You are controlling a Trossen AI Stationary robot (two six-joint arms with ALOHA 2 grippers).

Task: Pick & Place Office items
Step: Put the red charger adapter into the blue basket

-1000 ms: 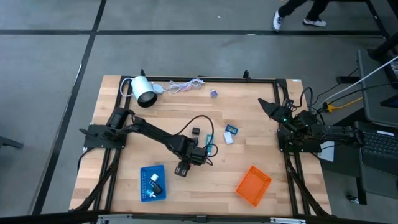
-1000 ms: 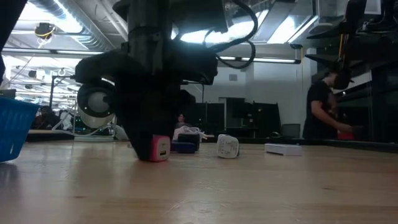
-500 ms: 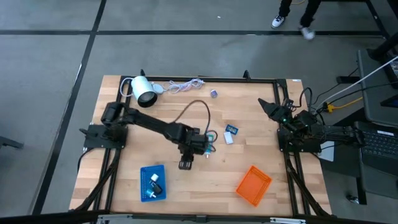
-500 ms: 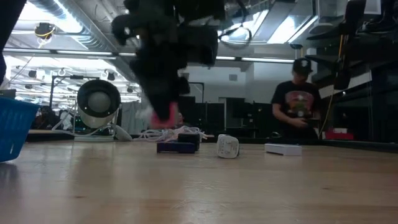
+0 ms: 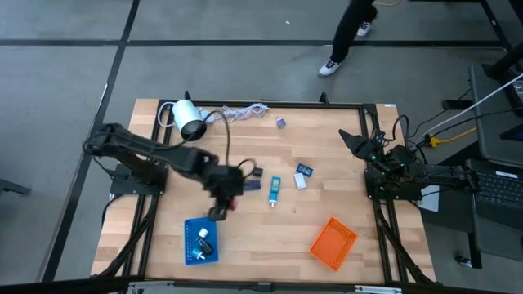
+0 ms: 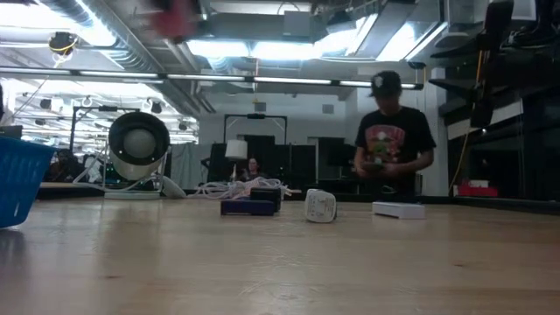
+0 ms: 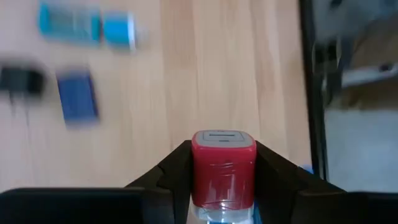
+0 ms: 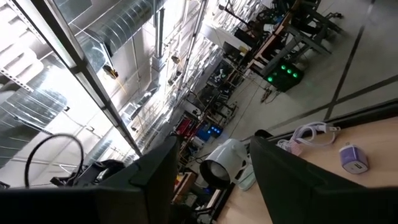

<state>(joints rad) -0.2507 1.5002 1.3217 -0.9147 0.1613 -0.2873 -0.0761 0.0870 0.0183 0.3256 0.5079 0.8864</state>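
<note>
- Two arms at the table [image 5: 163, 245]; only the L one is working. Left gripper [image 7: 222, 163] is clamped on a pink-red block [image 7: 223, 168], one finger on each side, held in the air. High view puts the gripper [image 5: 219, 208] just above the blue tray [image 5: 189, 255].
- Step in hand (judged): carry phase, block lifted & heading for the blue tray, not yet released. Tray already holds small white & black pieces [image 5: 203, 237].
- Next move (judged): centre over the tray's free area, lower, then spread the fingers; tray is small, so a drop near the rim could miss.
- Orientation: block's long axis runs along the fingers, its flat grey-marked end face pointing toward the wrist camera.
- Loose items on the wood: teal piece [image 5: 274, 189], navy piece [image 5: 252, 184], black piece [image 5: 257, 171], blue piece [image 5: 305, 170], white piece [image 5: 301, 182], purple piece [image 5: 280, 122].
- Right gripper [image 5: 353, 140] waits at the table's R edge, fingers half open, holding nothing. Orange tray [image 5: 333, 242] sits near it.
</note>
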